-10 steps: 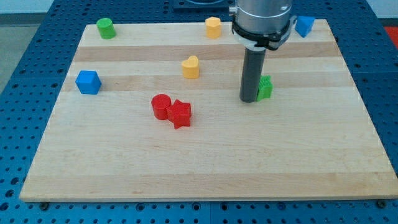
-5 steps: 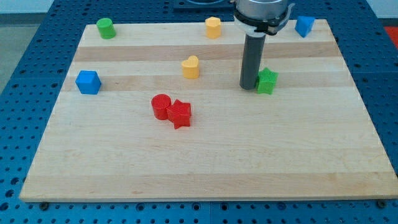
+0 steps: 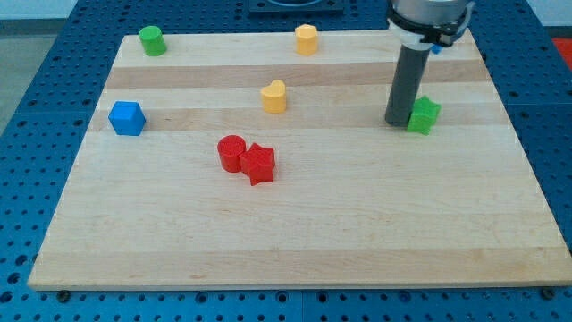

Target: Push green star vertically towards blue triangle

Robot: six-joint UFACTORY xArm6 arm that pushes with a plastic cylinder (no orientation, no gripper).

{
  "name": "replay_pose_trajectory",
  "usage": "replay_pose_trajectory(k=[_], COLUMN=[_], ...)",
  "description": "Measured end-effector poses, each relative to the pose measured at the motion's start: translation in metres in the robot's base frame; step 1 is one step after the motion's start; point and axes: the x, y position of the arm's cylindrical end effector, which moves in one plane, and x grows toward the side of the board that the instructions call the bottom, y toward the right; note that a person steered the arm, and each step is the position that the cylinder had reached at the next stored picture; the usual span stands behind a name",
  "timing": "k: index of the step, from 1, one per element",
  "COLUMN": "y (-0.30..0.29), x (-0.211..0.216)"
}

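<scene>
The green star (image 3: 424, 115) lies on the wooden board at the view's right, about a third of the way down. My tip (image 3: 399, 122) stands right against the star's left side, touching it. The blue triangle is almost wholly hidden behind the arm near the board's top right corner; only a sliver of blue (image 3: 436, 46) shows there, above the star.
A green cylinder (image 3: 152, 40) sits at the top left, a yellow block (image 3: 307, 39) at the top middle, another yellow block (image 3: 274, 96) below it. A blue cube (image 3: 127, 117) is at the left. A red cylinder (image 3: 232, 153) and red star (image 3: 259, 163) touch near the middle.
My tip has moved to the view's right and slightly up, pushing the green star to the right with it. The arm now covers the blue triangle. Other blocks have not moved.
</scene>
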Motion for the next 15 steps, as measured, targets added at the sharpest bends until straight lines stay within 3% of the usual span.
replay_pose_trajectory(k=[15], y=[0.045], x=[0.013])
